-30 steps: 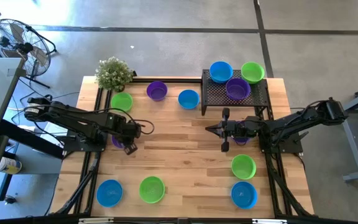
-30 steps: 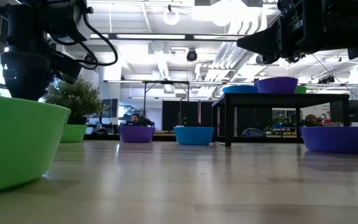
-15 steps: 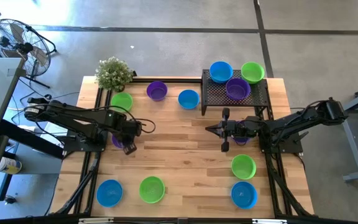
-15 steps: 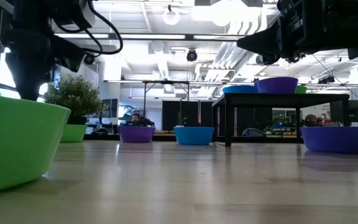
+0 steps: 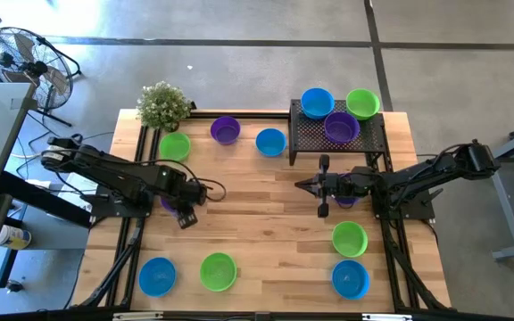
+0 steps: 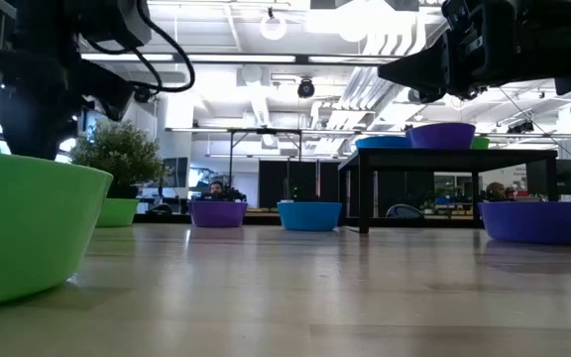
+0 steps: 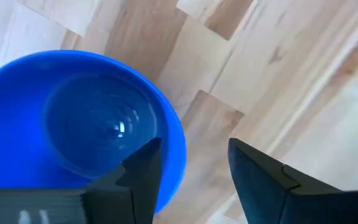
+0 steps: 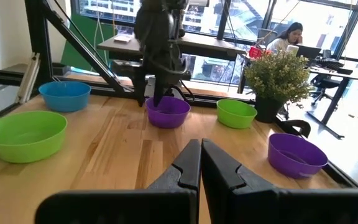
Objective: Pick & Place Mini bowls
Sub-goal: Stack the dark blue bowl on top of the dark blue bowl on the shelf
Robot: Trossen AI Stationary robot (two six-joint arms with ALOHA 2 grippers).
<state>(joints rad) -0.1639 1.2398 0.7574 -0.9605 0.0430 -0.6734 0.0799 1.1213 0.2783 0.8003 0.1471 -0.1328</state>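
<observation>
Three mini bowls point(image 5: 327, 114) sit on the stand point(image 5: 361, 139) at the far right of the surface point(image 5: 257, 218). Three more line the far edge to the stand's left, the plant point(image 5: 162, 104) at the far-left corner behind them. Two bowls lie along the near edge on the left, two near the right edge. The left hand point(image 5: 186, 214) hangs over the left side, one bowl beneath its arm — the right hand point(image 5: 323, 186) hovers just before the stand.

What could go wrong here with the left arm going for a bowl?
The left gripper, fingers open, lines up near the purple bowl rim; coming down off-centre might tip or shove it. The left arm also hangs over that bowl and may knock it when swinging. The right gripper waits mid-table.
</observation>
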